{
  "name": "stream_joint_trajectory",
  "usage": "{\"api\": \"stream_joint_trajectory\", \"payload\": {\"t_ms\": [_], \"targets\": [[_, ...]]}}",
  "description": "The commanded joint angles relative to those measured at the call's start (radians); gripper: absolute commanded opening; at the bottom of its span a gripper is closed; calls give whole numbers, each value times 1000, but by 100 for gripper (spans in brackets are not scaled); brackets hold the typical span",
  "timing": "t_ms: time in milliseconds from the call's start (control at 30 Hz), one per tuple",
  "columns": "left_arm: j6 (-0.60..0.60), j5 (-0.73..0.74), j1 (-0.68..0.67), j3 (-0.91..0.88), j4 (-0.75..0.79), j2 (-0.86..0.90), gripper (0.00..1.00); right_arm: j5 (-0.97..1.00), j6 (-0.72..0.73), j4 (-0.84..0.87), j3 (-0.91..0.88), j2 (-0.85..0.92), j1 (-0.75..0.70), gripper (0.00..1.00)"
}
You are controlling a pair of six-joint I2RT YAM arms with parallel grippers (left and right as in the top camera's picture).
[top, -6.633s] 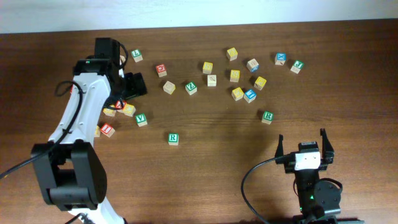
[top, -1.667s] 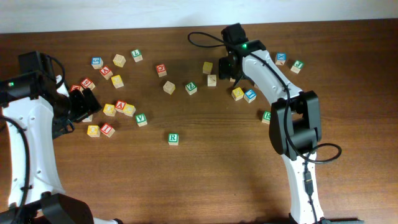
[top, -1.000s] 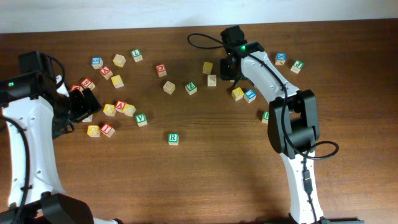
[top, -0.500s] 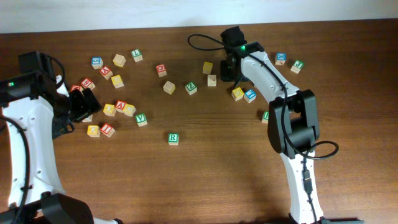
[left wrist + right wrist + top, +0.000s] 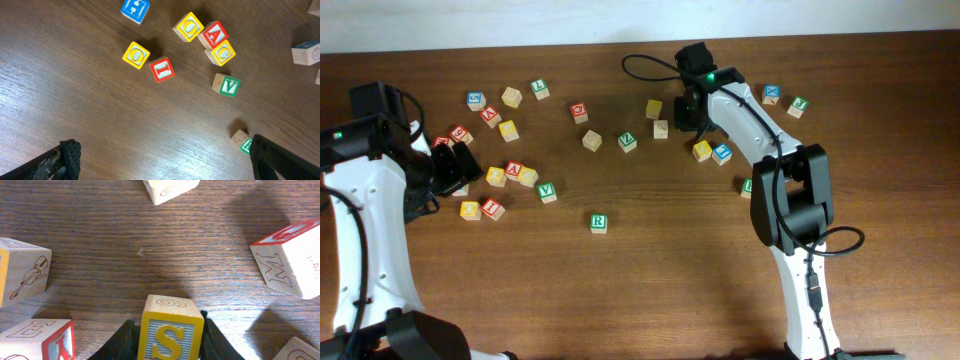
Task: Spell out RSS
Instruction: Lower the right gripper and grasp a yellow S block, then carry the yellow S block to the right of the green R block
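As the overhead view has it, the right end effector (image 5: 692,108) is out at the far middle of the dark wooden bench (image 5: 660,290), in among scattered cubes. From its wrist camera we see its fingers (image 5: 125,340) pinched in narrow on both sides of a small wooden cube with a yellow-framed S face (image 5: 171,330), the S upright and facing the camera. We cannot tell whether that cube rests on the bench or sits just off it.

Near it, none touching:
- pale cube with a violin drawing (image 5: 22,275), left
- red-edged E cube (image 5: 35,340), lower left
- red-topped M cube (image 5: 287,262), right

The pale wooden cube with a green R (image 5: 599,222) sits alone nearer the bench middle, well apart from both arms. Other yellow cubes (image 5: 702,150) lie around; we cannot read their letters from overhead.

The left end effector (image 5: 164,145) is on the left side, jaws spread wide with only bare bench between them. Beyond it we see a green V cube (image 5: 227,86), a red I cube (image 5: 161,69) and a yellow O cube (image 5: 136,54).
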Motion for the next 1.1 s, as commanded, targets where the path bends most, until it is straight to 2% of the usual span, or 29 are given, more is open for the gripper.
{"api": "stream_joint_trajectory", "payload": {"t_ms": [0,267,400,667,833,1067], "targets": [[8,8,2,2,1,0,99,-2,5,-11,23,8,-7,28],[8,8,2,2,2,0,99,-2,5,-169,169,-82,-1,26],[8,7,2,2,1,0,99,-31,5,-335,266,-156,34,27],[8,8,2,2,1,0,99,-164,35,-607,275,-204,155,26],[8,8,2,2,2,0,99,-165,67,-613,158,-203,270,25],[8,8,2,2,1,0,99,-167,220,-463,-81,-203,417,25]]}}
